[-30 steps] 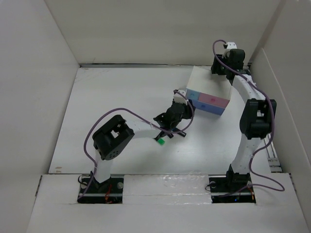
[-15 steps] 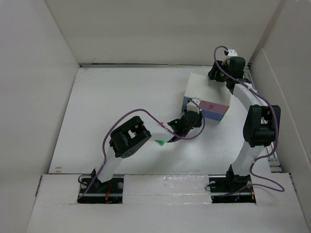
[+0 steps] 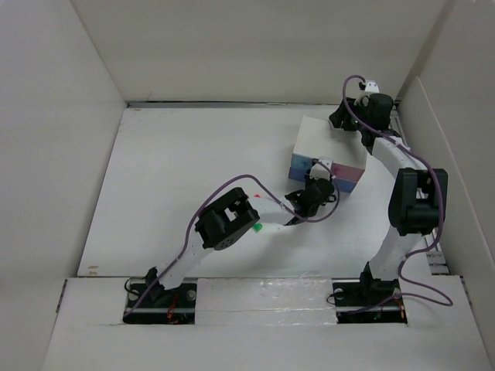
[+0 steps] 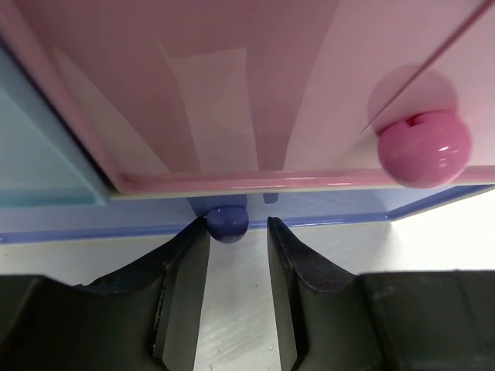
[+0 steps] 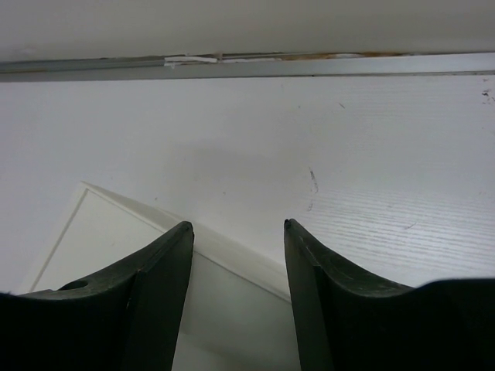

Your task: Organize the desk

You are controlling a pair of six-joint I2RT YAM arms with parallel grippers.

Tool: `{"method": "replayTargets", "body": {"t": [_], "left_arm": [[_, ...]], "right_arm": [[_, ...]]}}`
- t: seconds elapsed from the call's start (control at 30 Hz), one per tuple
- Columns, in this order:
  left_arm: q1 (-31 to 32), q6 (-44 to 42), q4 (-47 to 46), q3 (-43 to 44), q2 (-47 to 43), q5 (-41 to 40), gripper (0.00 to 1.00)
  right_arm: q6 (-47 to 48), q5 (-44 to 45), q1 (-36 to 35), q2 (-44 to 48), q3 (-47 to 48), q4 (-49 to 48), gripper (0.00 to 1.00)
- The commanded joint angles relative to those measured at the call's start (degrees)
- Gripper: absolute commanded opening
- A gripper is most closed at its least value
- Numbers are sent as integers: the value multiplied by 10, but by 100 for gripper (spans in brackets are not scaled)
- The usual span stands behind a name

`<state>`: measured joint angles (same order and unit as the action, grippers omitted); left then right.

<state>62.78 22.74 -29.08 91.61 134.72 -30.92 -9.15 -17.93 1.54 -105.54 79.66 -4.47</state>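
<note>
Wrist view alone shows left claw (image 4: 237, 228) open, blue knob (image 4: 227, 222) between its tips; right claw (image 5: 237, 225) open too. Left claw has neared the box (image 3: 329, 147).

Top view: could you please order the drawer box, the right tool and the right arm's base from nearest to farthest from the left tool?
1. Drawer box, right at the left tool.
2. Right tool, at the box's far corner.
3. Right arm's base, down at the near edge.

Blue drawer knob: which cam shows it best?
Left wrist: the blue knob is close up, at the tips of the open left gripper. Top external shows the drawer box, knob too small to tell. Right wrist shows mostly table, with part of the box's white top and no knob.
</note>
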Motion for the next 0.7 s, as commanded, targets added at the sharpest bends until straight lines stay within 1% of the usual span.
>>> {"method": "replayTargets", "body": {"t": [0.0,0.3,0.43,0.53,0.67], "left_arm": [[-2,-7,3,32,3,-26,31],[-2,-7,-6,31,-2,-44,27],[-2,-16,-20,18,-14,-44,28],[-2,-22,-30,15,-19,-30,31],[-2,-29,-43,6,-30,-14,31]], "right_arm": [[-18,-35,5,10,-23,22,56],[-22,-39,5,8,-36,11,54],[-21,-38,5,9,-36,10,54],[-21,-37,5,9,-37,10,54],[-22,-39,5,7,-39,6,54]]}}
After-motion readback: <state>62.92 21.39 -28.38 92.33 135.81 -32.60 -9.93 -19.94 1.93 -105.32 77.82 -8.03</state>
